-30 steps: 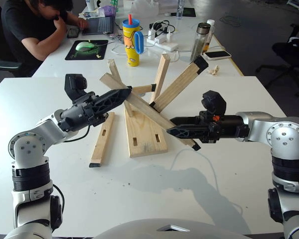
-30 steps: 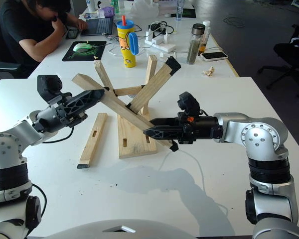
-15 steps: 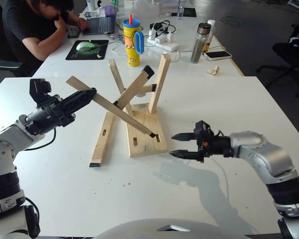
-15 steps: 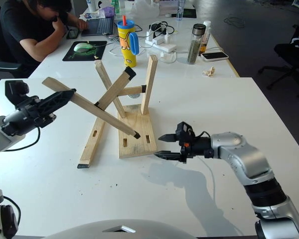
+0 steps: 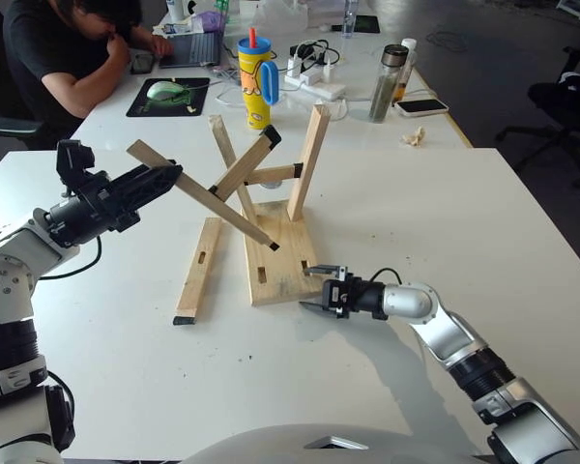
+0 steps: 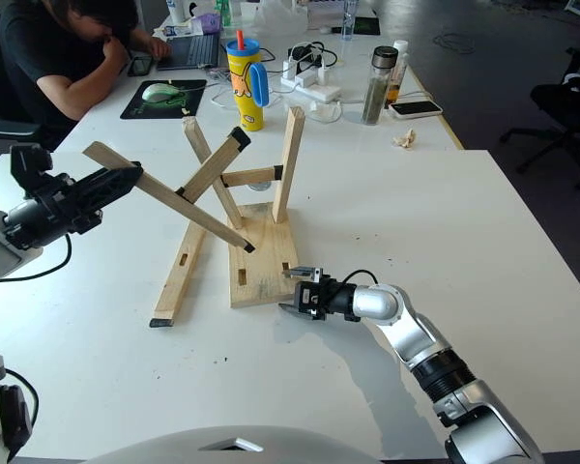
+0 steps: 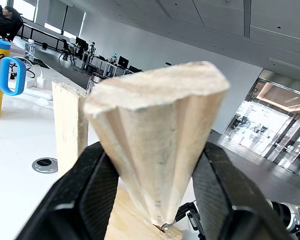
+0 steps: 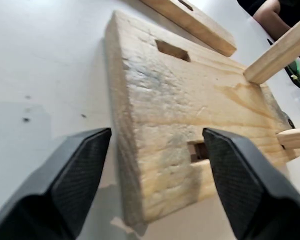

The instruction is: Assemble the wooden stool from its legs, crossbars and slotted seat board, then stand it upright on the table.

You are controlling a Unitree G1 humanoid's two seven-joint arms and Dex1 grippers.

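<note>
The slotted seat board (image 5: 288,263) lies flat mid-table. From it rise one upright leg (image 5: 307,164) and one leaning leg (image 5: 222,150), joined by a short crossbar (image 5: 275,175). My left gripper (image 5: 159,180) is shut on the top end of a long wooden leg (image 5: 193,190). That leg slants down over the board, and a black-tipped piece (image 5: 246,162) is joined to it. In the left wrist view the fingers (image 7: 90,195) clamp the leg's end (image 7: 155,145). My right gripper (image 5: 319,289) is open at the board's near right corner (image 8: 160,130), one finger on each side.
A loose slotted bar (image 5: 198,271) lies left of the board. Behind, on a second table, are a yellow cup (image 5: 257,82), a bottle (image 5: 390,82), a phone (image 5: 422,105) and a mouse (image 5: 164,92). The white table's right half (image 5: 445,222) is bare.
My right gripper let go of the leg, opened, and moved to the board's near right corner. My left gripper carried the leg off to the left and has tilted it slightly since.
</note>
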